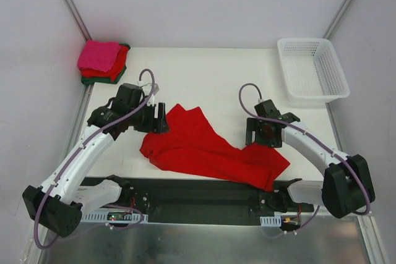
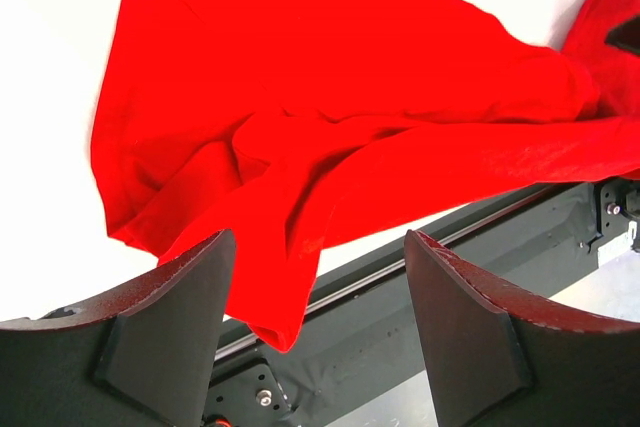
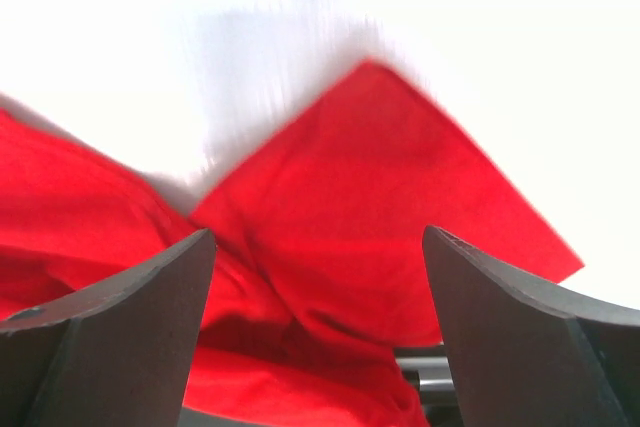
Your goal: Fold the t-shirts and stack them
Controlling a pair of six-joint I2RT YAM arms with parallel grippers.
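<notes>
A bright red t-shirt (image 1: 207,148) lies crumpled across the middle of the white table, its lower right end reaching over the black front rail. It fills part of the left wrist view (image 2: 330,97) and the right wrist view (image 3: 370,227). My left gripper (image 1: 159,120) is open and empty, at the shirt's upper left edge. My right gripper (image 1: 258,134) is open and empty, just above the shirt's right end. A folded stack with a hot pink shirt (image 1: 99,55) over a red shirt (image 1: 114,70) and a dark green one (image 1: 106,81) sits at the far left corner.
A white plastic lattice basket (image 1: 312,69) stands at the far right corner. The black rail (image 1: 204,197) with the arm bases runs along the near edge. White walls close in the back and both sides.
</notes>
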